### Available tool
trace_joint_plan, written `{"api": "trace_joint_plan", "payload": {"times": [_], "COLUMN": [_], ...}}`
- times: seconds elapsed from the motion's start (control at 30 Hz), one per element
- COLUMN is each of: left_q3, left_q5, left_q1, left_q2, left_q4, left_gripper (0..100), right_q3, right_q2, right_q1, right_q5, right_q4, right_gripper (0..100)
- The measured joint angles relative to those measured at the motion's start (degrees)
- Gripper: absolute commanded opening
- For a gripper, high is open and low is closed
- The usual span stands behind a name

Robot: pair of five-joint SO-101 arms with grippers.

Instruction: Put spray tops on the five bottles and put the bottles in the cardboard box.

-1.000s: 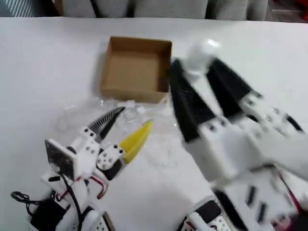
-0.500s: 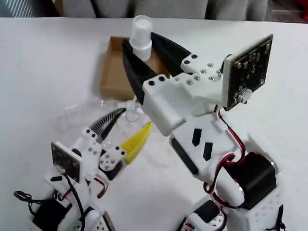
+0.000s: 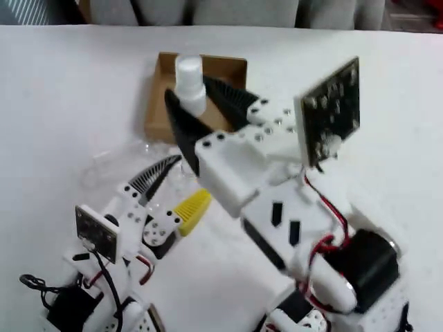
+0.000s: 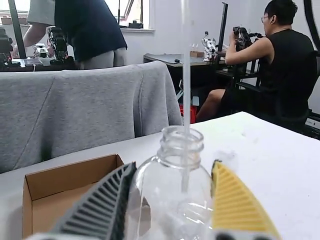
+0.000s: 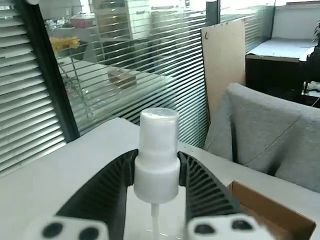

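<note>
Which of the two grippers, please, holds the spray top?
The right gripper, both jaws black, grips the spray top; the left gripper, one jaw yellow, holds the bottle.

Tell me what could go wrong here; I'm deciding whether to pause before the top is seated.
The thin tube of the spray top appears inside the neck of the bottle: sideways drift of the right tool could bend it or tip the bottle. The left tool grips the clear bottle only at its sides, so a downward push may make it slip.

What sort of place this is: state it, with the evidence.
Probably a robotics lab in an office: window blinds, grey chairs along the white table, and what looks like another robot arm on a desk behind.
</note>
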Motion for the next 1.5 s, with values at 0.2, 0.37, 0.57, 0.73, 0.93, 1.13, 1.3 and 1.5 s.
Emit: {"api": "trace_joint_plan", "payload": {"times": [0.2, 0.37, 0.57, 0.73, 0.93, 1.13, 1.3, 1.5], "left_q3": [0.0, 0.0, 0.0, 0.0, 0.0, 0.0, 0.0, 0.26], "left_q5": [0.0, 0.0, 0.0, 0.0, 0.0, 0.0, 0.0, 0.0], "left_q1": [0.0, 0.18, 0.18, 0.18, 0.18, 0.18, 0.18, 0.18], "left_q2": [-0.09, -0.09, -0.09, -0.09, 0.0, 0.0, 0.0, 0.0], "left_q4": [0.0, 0.0, 0.0, 0.0, 0.0, 0.0, 0.0, 0.0], "left_gripper": [2, 2, 2, 2, 2, 2, 2, 2], "right_q3": [9.58, 22.33, 36.75, 40.18, 40.26, 32.79, 24.0, 20.31], "right_q2": [-6.42, -13.54, -20.22, -21.19, -21.89, -21.89, -22.24, -23.03], "right_q1": [-2.2, -3.25, -3.25, -4.57, -6.24, -6.68, -5.89, -0.44], "right_q5": [0.0, 0.0, 0.18, 0.18, 0.18, 0.18, 0.18, 0.18], "right_q4": [0.53, -2.81, -8.97, -9.23, -7.47, -3.87, -1.76, 3.96], "right_gripper": [1.5, 1.5, 2.8, 20.6, 23.0, 20.0, 9.0, 5.7]}}
